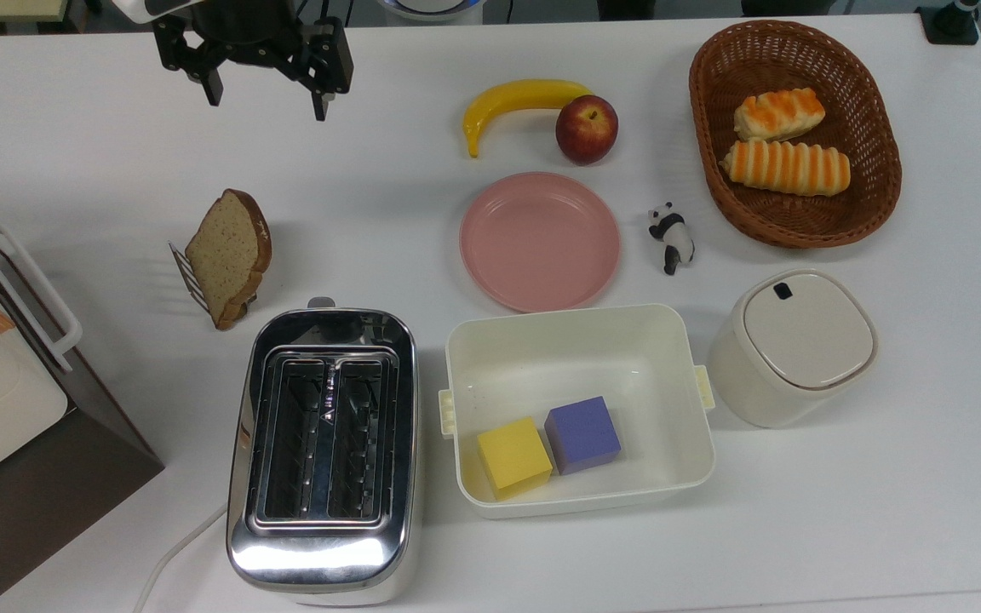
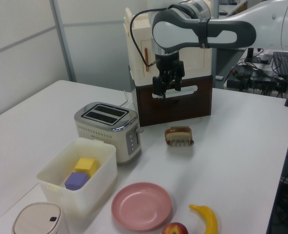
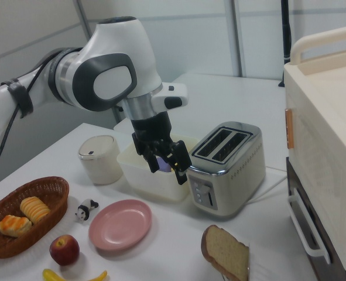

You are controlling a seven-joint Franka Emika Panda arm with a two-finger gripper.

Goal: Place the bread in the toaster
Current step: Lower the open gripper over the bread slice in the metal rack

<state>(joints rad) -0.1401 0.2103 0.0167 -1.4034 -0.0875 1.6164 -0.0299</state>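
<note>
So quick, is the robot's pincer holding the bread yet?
Pincer: open, holding nothing. The bread slice sits in its wire rack.

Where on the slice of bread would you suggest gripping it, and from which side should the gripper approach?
Grip the bread across its two flat faces near its rounded top crust, coming down from above. It stands nearly upright on edge, leaning on a small wire rack, so the top edge is free. The open gripper probably needs to turn to span the slice's thin dimension.
</note>
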